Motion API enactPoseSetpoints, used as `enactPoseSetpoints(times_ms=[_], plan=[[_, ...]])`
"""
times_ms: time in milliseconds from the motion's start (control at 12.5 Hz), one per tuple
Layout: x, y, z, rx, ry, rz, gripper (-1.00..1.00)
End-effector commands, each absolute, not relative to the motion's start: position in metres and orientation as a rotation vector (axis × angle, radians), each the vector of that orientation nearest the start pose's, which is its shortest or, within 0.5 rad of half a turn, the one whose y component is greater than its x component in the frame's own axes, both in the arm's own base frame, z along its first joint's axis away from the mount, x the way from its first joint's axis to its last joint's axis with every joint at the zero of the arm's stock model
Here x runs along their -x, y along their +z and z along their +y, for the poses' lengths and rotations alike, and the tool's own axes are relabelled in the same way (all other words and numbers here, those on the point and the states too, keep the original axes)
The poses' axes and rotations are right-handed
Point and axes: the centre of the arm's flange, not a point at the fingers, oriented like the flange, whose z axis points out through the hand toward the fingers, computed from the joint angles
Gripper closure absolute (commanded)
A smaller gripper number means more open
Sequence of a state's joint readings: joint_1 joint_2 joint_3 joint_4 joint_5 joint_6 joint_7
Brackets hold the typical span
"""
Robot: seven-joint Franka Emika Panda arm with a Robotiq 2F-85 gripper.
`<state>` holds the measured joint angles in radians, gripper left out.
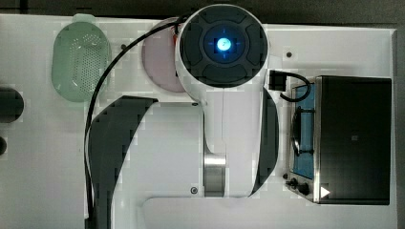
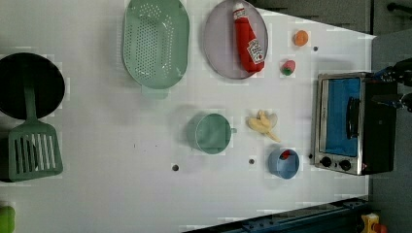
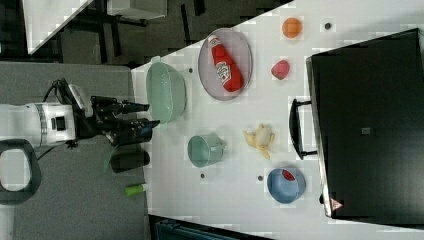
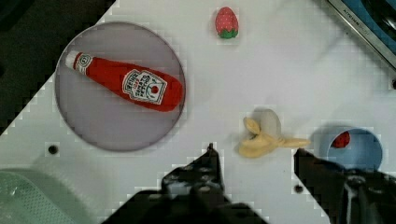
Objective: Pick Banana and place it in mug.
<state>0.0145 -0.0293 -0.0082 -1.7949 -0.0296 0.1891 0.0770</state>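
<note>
Right, the banana (image 2: pixel 263 124) lies on the white counter (image 2: pixel 121 184), pale and partly peeled, between the mug (image 2: pixel 210 133) and the toaster oven (image 2: pixel 347 124). In the left view the dull green mug stands upright just to the banana's left, close but apart from it, with its stub handle pointing toward the fruit. Below and to the right of the banana in the left view sits a blue bowl (image 2: pixel 283 163) with something red inside. Further up the left view, a grey plate (image 2: pixel 218 43) carries a red ketchup bottle (image 2: pixel 248 39), and a strawberry (image 2: pixel 287 67) and an orange ball (image 2: pixel 301 38) lie to the plate's right. The pale green perforated basket (image 2: pixel 155 43) rests on the plate's other side, and a green spatula (image 2: pixel 33 145) leans over a black pot (image 2: pixel 31 85) at the left view's left edge.

The gripper (image 4: pixel 256 156) hangs above the counter with its jaws released, spread wide and holding nothing. From the wrist camera the banana shows between the two dark fingertips (image 4: pixel 210 161), well below them. In the right view the arm (image 3: pixel 45 125) reaches in from the right view's left side.
</note>
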Motion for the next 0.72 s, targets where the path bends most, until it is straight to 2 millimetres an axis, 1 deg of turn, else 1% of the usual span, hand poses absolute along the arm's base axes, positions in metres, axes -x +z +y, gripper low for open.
enactPoseSetpoints(times_ms=[80, 160, 320, 400, 560, 720], plan=[[-0.412, 0.624, -0.023, 2.878, 0.004, 1.359, -0.76], [-0.413, 0.616, -0.023, 2.884, 0.026, 1.36, -1.0], [-0.422, 0.586, -0.022, 2.895, 0.064, 1.361, -1.0], [-0.43, 0.566, -0.022, 2.896, 0.06, 1.357, -1.0], [-0.445, 0.52, -0.021, 2.893, 0.031, 1.346, -1.0], [-0.455, 0.468, -0.02, 2.893, 0.013, 1.333, -1.0]])
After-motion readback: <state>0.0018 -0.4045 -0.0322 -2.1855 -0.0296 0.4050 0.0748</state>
